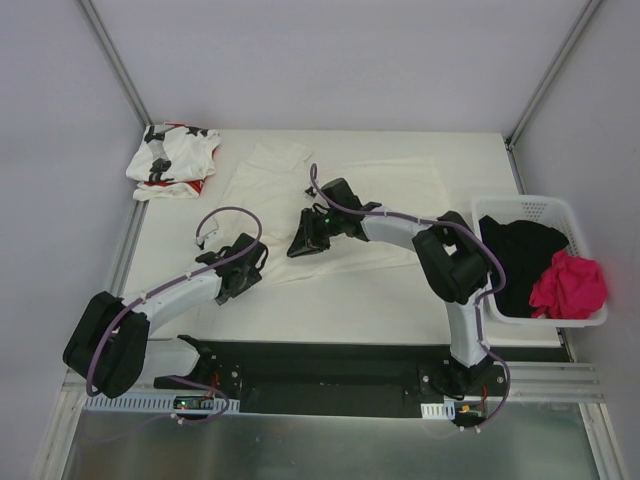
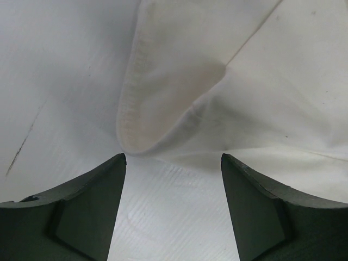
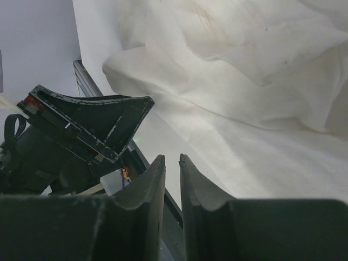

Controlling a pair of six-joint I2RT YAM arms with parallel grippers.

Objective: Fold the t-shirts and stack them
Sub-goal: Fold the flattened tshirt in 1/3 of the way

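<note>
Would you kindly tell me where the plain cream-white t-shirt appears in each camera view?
Top external: the cream-white t-shirt lies spread across the middle of the table.
Left wrist: it fills the upper picture, beyond the open left gripper.
Right wrist: it fills the upper right, rumpled.
Shared landmark: the white table.

T-shirts on table (image 1: 330,310): 2. One cream shirt (image 1: 390,185) at centre, one star shirt (image 1: 172,160) at upper left.
Basket (image 1: 545,207): 1, at right edge.
Cloths in basket: 2. One black cloth (image 1: 520,255), one pink cloth (image 1: 570,283).
Arms: 2. One left arm (image 1: 170,295), one right arm (image 1: 400,228).
Table: 1.
</note>
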